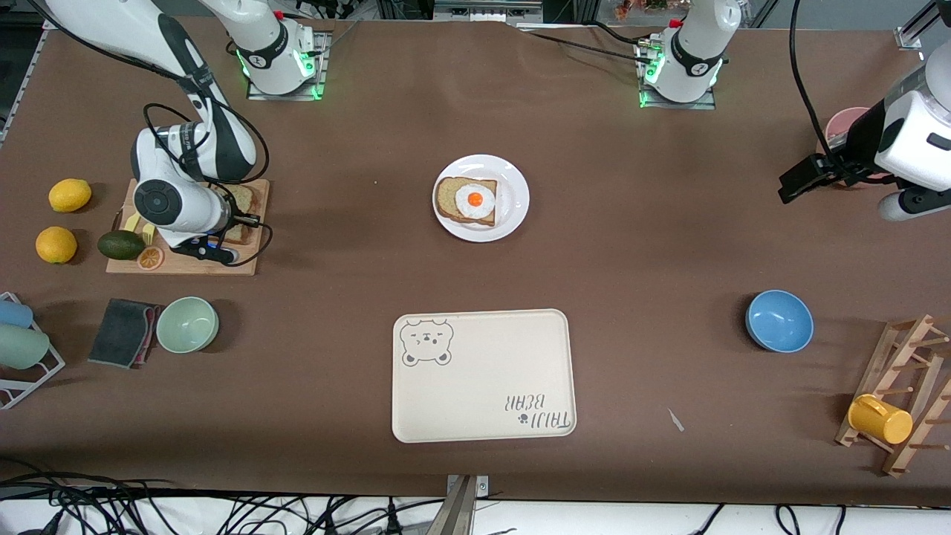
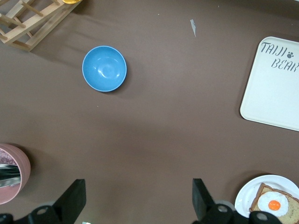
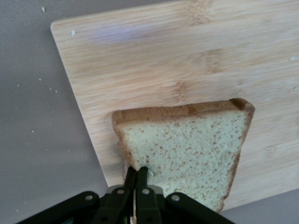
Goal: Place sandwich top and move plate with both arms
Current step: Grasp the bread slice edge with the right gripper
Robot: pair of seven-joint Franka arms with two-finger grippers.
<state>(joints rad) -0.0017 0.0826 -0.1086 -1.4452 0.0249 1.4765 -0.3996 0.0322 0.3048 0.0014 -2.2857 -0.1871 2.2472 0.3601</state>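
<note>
The right claw [image 3: 136,173] is down on the cutting board [image 1: 252,261] at the right arm's end of the table [image 1: 639,245], its fingers pinched tight on the crust edge of the plain bread slice [image 3: 187,149] lying there. The white plate [image 1: 513,186] sits mid-table, holding a darker slice with a fried egg [image 1: 475,200], farther from the front camera than the bear-print tray [image 1: 483,386]. The left claw [image 2: 138,200] waits in the air with fingers spread wide and nothing between them, near a pink cup [image 2: 11,173].
</note>
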